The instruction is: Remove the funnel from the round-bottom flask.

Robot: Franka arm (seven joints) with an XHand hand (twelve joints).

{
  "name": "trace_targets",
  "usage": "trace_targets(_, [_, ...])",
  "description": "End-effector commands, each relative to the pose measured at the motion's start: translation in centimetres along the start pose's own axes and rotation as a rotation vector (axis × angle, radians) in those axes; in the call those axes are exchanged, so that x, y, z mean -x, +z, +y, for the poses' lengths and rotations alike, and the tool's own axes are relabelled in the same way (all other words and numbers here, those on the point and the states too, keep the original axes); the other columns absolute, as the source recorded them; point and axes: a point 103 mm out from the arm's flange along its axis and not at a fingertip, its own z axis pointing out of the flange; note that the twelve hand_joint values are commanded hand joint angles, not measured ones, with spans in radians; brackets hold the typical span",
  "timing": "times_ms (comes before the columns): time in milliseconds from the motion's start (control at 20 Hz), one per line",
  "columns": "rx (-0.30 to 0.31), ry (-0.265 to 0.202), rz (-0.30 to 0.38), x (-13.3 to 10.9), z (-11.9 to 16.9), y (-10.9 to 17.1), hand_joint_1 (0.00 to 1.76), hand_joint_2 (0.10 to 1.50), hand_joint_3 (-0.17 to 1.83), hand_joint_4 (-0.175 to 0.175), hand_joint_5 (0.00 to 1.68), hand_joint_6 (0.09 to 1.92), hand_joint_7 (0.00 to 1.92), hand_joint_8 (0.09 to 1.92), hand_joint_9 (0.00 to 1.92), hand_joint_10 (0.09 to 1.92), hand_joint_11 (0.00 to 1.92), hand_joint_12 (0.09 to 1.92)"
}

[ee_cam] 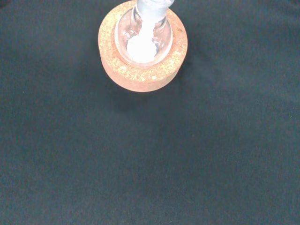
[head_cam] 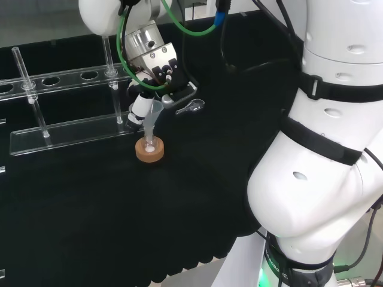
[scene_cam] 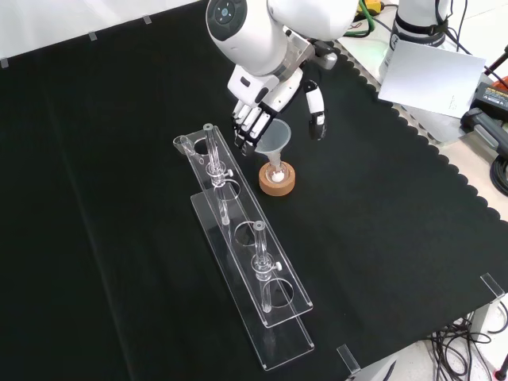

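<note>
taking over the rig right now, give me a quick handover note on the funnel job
Robot hand: at the funnel, fingers on one side of its cone and thumb on the other; whether it has closed on it I cannot tell.
Funnel: upright, stem down in the round-bottom flask.
Flask: sits in the cork ring beside the clear test tube rack; something white lies in its bottom.
Done: hand brought to the funnel.
Left: grip, lift the funnel straight out, set it down.

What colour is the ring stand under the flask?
Light brown speckled cork ring, clearest in the wrist view.
</note>
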Motion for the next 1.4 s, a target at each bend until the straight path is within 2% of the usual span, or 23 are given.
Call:
trace_targets(50, [-0.015, -0.001, -0.010, 0.2, 0.6, 0.1, 0.54, 0.67, 0.23, 0.022, 0.05, 0.09, 0.00, 0.43, 0.07, 0.89, 0.23, 1.52])
trace_targets(500, [-0.016, -0.007, -0.021, 0.7, 1.8, 1.0, 0.58, 0.68, 0.24, 0.021, 0.09, 0.09, 0.00, 0.58, 0.17, 0.86, 0.27, 1.50])
trace_targets(750, [0.045, 0.000, -0.062, 1.1, 2.3, 1.6, 0.66, 0.68, 0.32, 0.008, 0.26, 0.09, 0.12, 0.68, 0.46, 0.69, 0.35, 1.43])
trace_targets(950, [0.103, 0.019, -0.093, 1.1, 2.1, 1.6, 0.72, 0.66, 0.42, -0.004, 0.44, 0.09, 0.29, 0.67, 0.64, 0.59, 0.43, 1.37])
trace_targets(1100, [0.171, 0.039, -0.121, 1.2, 1.8, 1.3, 0.77, 0.67, 0.49, -0.013, 0.56, 0.09, 0.45, 0.67, 0.77, 0.55, 0.53, 1.31])
trace_targets(1200, [0.204, 0.045, -0.138, 1.3, 1.6, 1.0, 0.81, 0.68, 0.54, -0.010, 0.67, 0.23, 0.58, 0.64, 0.89, 0.49, 0.61, 1.26])
trace_targets(1400, [0.208, 0.042, -0.167, 1.1, 1.5, 0.3, 0.86, 0.69, 0.59, -0.006, 0.72, 0.58, 0.68, 0.63, 1.02, 0.41, 0.71, 1.20])
